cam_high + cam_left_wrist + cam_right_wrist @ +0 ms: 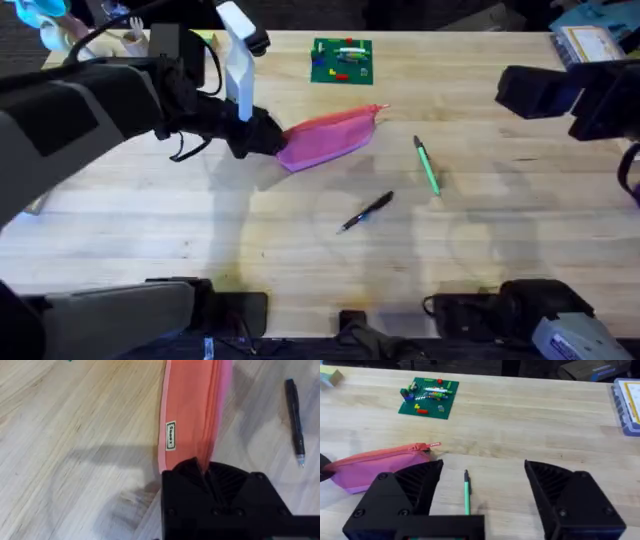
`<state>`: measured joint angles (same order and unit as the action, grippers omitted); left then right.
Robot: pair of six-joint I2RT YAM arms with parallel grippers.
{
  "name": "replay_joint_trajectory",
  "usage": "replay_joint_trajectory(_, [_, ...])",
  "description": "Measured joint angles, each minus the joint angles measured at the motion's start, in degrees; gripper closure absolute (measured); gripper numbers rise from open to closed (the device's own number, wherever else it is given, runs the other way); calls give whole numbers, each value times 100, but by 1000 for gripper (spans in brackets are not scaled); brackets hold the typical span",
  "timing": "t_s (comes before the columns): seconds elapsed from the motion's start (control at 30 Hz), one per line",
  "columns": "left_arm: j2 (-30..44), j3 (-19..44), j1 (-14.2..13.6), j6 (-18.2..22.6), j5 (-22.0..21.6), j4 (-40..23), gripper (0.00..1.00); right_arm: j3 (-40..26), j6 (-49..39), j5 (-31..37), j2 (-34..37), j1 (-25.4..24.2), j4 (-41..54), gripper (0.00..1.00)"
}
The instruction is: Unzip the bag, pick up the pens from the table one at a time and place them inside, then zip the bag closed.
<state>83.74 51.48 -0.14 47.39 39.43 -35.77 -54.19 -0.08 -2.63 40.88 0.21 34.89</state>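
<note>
The pink bag (328, 138) is held zipped above the tabletop (300, 250), both pens beside it. The left end effector (206, 476) is clamped on the bag's end; the right end effector (482, 491) is spread wide above the table's back right side, holding nothing.

small label on bag (170, 436) — lettering unreadable

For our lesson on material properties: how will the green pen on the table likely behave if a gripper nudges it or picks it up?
The green pen is slim and round-looking, so a sideways nudge would probably roll it on the smooth wooden table. It looks rigid and likely light. Its narrow barrel may slip unless the open right gripper closes squarely across it.
</note>
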Motion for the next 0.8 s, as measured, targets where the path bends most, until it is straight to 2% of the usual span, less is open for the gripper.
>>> replay_joint_trajectory(0.5, [-1,0,0,0,-1,0,958,-10,-17,-46,97,0,-11,4])
replay_joint_trajectory(0.8, [-1,0,0,-1,1,0,958,-566,-129,-366,1067,0,102,4])
